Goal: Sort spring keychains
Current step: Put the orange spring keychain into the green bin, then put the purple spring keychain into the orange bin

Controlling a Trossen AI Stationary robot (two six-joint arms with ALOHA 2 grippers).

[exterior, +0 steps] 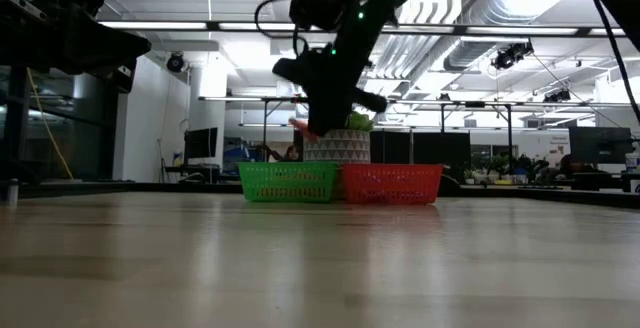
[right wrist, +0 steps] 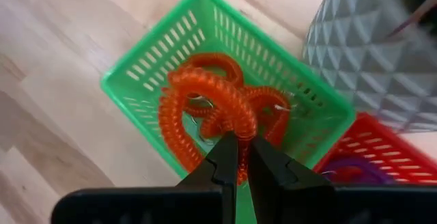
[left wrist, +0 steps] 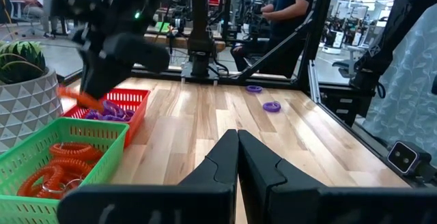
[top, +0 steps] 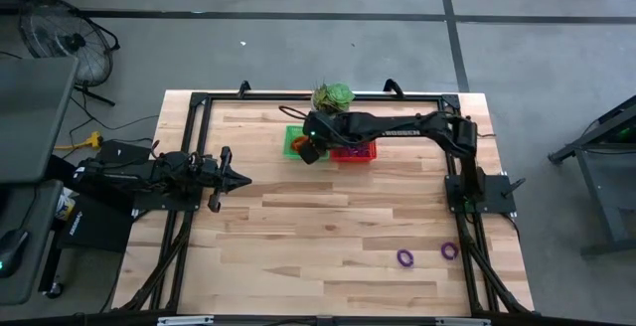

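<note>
A pale wooden table (top: 328, 237) is set on a grey concrete floor (top: 248, 58); a fan (top: 55, 33) is seen far left, and ceiling lights (exterior: 180, 26) are lit overhead.

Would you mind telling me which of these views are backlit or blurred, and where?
Low view: the right arm's gripper is a dark silhouette against bright ceiling lights, and the near table is soft. Left wrist view: the right arm is smeared by motion above the red basket. Right wrist view: the orange keychain is fairly sharp, while the grey patterned pot is blurred.
</note>
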